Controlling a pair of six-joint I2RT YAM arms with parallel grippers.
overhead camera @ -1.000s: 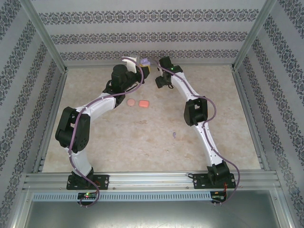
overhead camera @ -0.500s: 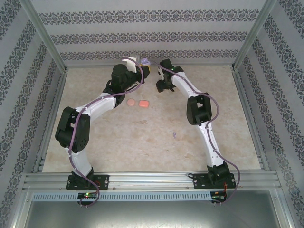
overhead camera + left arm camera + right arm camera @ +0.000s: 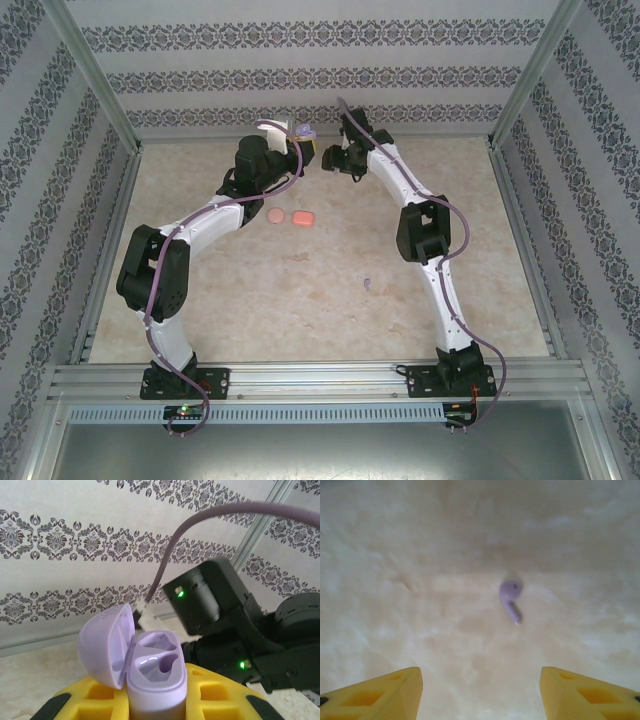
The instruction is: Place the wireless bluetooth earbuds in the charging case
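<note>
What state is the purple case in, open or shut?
Open: the case lid is swung back left, exposing both wells.

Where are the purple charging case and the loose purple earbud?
purple charging case (image 3: 155, 692), left wrist view, front of its body.
purple earbud (image 3: 509, 599), right wrist view, just below its rounded head.

I'm looking into a lab-style robot test cell, not anyone's home. Aluminium frame posts (image 3: 97, 85) box in the workspace, flat panels of patterned wallpaper (image 3: 320, 80) stand in for walls on three sides, and a marbled beige tabletop (image 3: 300, 290) sits inside. The left arm (image 3: 160, 275) and right arm (image 3: 430, 240) are bolted to a metal rail (image 3: 320, 378). The slotted strip (image 3: 320, 412) below it looks like cable ducting, though it's small from up here.
</note>
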